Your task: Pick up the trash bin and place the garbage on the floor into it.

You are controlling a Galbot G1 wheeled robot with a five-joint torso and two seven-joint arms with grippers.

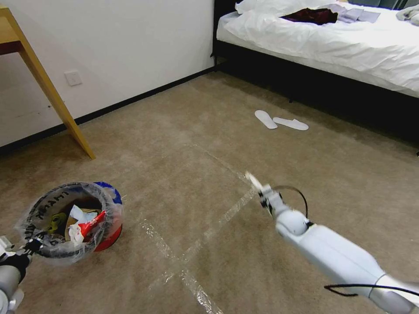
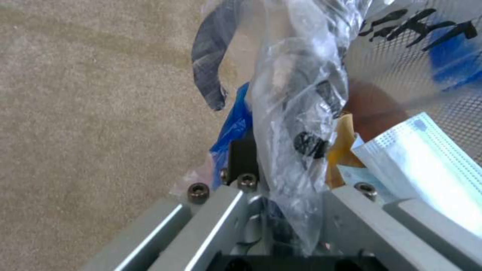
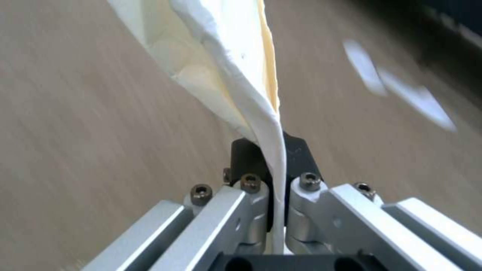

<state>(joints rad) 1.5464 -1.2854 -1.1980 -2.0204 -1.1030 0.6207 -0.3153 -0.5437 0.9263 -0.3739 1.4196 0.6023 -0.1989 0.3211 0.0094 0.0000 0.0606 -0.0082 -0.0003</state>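
The trash bin [image 1: 70, 222] is held at its bagged rim by the left gripper [image 1: 32, 246], clenched on the near edge, already loaded with wrappers and a mask [image 2: 427, 165]. To its right a white tissue [image 3: 226, 71] is pinched in the closed right gripper [image 3: 273, 165], above taped floor [image 1: 196, 183]. The tissue should be carried fully over the bin's mouth before it is released.
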